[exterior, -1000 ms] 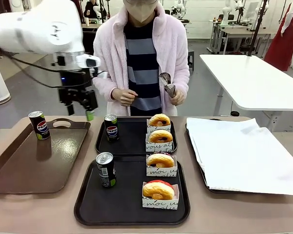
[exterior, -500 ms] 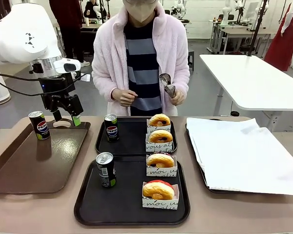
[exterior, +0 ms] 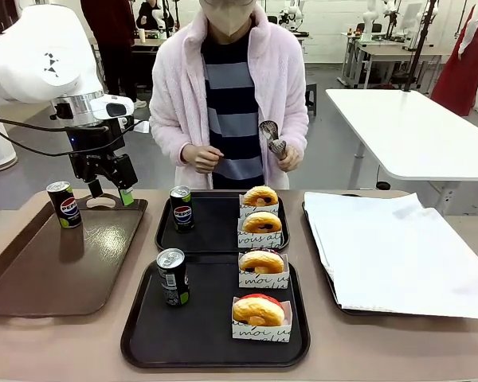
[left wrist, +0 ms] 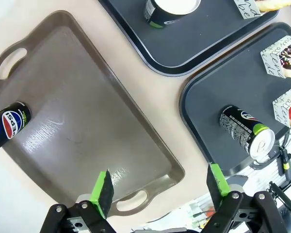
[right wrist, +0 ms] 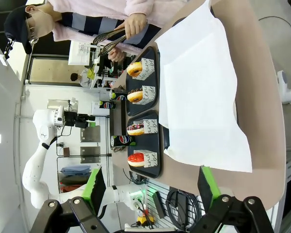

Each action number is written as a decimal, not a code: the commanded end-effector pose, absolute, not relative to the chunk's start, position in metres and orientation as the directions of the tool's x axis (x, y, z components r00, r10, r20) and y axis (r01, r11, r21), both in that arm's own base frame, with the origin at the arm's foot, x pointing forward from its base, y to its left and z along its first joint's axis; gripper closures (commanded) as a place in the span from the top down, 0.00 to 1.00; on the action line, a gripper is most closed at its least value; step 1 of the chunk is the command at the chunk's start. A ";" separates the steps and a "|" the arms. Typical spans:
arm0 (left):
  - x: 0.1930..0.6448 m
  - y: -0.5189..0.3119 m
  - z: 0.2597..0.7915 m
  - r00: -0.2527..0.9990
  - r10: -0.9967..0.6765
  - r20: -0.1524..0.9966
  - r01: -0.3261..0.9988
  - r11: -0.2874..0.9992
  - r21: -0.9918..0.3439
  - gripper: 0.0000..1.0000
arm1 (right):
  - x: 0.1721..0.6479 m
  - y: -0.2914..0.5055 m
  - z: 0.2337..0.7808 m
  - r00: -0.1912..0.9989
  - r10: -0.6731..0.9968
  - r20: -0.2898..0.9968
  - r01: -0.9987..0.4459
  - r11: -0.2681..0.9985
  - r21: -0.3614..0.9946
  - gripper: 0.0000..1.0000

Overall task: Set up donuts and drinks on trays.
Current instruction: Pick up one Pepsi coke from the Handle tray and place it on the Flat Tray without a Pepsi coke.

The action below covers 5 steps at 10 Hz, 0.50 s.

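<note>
Nearest the robot, the near black tray (exterior: 143, 334) is carrying one can (exterior: 173, 277) and two donuts (exterior: 260, 310) in paper holders; the far black tray (exterior: 215, 239) just behind it is holding a second can (exterior: 182, 208) and two more donuts (exterior: 261, 196). A third can (exterior: 63, 204) is standing alone on the brown handled tray (exterior: 56, 278). It is likely smooth, rigid and easily tipped, so gripping mid-body across its width looks wisest; the donuts seem soft. The left gripper (exterior: 107, 191) is hovering above that tray's far rim, its jaws standing apart and empty, with open room around the can. The right gripper (right wrist: 150, 187) is also gaping, well off the paper-lined tray (exterior: 323, 263).
</note>
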<state>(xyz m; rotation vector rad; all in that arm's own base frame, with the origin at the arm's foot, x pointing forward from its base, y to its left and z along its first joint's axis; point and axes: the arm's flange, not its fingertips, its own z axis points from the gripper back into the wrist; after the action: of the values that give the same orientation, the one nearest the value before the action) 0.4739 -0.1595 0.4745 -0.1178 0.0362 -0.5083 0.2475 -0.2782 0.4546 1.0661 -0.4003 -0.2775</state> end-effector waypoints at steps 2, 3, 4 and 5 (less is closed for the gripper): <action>0.463 -0.116 0.475 0.919 -0.394 0.017 0.394 0.919 0.019 1.00 | 0.250 -0.279 0.455 0.889 -0.409 0.204 0.002 0.449 0.893 1.00; 0.447 -0.091 0.469 0.938 -0.345 0.020 0.342 0.935 0.092 1.00 | 0.250 -0.279 0.455 0.889 -0.409 0.204 0.002 0.449 0.893 1.00; 0.429 -0.070 0.468 0.939 -0.341 0.036 0.334 0.933 0.132 1.00 | 0.250 -0.279 0.455 0.889 -0.409 0.204 0.002 0.449 0.893 1.00; 0.408 -0.052 0.465 0.950 -0.309 0.045 0.302 0.946 0.119 1.00 | 0.250 -0.279 0.455 0.889 -0.409 0.204 0.002 0.449 0.893 1.00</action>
<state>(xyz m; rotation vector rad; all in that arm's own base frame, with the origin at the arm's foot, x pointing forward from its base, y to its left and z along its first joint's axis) 0.4376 -0.0628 0.4708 0.0861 -0.0301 -0.3587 0.2475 -0.2782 0.4545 1.0661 -0.4000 -0.2777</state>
